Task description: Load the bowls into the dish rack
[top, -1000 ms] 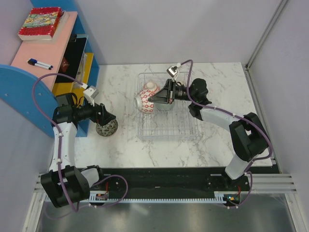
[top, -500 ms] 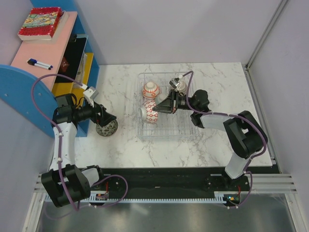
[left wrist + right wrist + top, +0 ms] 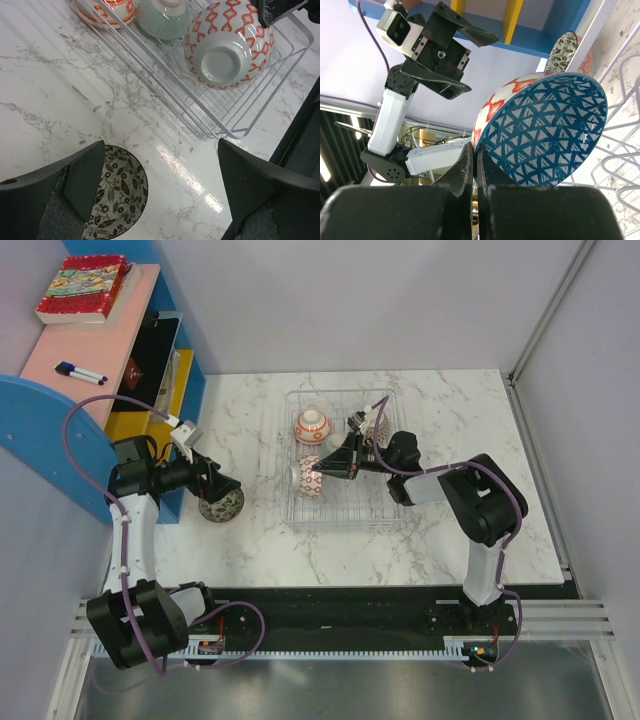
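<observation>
When reading outward from the middle of the white marble counter (image 3: 250, 540), meet the rectangular silver wire-grid dish rack (image 3: 350, 508). Inside, toward its left side, find a white bowl with red diamonds outside and blue triangles inside (image 3: 310, 478), tipped on its side, foot facing left. Clamped on its rim: right gripper (image 3: 327, 468), fingers pinching the wall. Behind, still within the rack, see an upturned orange-and-white bowl (image 3: 312, 425) and beside that a pale green crosshatched bowl (image 3: 162, 17). Left of the rack, on the counter, spot a dark floral-patterned bowl (image 3: 221, 504). Just over it: left gripper (image 3: 160, 185), jaws spread wide, bowl close by one finger; contact impossible to tell.
</observation>
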{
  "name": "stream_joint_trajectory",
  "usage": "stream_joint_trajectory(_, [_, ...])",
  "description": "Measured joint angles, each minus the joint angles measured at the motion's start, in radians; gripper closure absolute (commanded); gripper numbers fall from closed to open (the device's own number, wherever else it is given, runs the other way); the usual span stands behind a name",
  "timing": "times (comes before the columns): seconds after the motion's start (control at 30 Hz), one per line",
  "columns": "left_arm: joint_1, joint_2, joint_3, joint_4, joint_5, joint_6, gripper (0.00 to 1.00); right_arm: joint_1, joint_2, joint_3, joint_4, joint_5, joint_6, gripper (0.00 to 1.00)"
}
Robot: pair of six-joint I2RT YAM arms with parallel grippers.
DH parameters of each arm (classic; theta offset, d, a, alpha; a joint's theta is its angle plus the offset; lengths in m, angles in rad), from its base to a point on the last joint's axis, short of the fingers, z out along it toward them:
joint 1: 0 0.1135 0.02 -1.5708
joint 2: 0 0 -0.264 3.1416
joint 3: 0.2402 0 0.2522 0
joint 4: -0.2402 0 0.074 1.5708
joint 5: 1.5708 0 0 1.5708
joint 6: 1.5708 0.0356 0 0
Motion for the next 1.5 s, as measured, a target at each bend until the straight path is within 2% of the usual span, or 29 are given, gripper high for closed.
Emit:
stream_joint_trajectory(0.63, [0.007, -0.003, -0.007, 0.000, 0.031, 0.015, 0.00, -0.067, 0.118, 0.078, 0.051, 0.038, 0.032, 1.00])
stream_joint_trajectory(1.0, [0.008, -0.004, -0.008, -0.001, 0.035, 0.018, 0.00, -0.080, 0.099, 0.074, -0.055, 0.077, -0.072, 1.00])
stream_joint_trajectory(1.5, [0.009, -0.008, -0.009, -0.005, 0.036, 0.023, 0.00, -0.058, 0.087, 0.074, -0.009, 0.113, 0.071, 1.00])
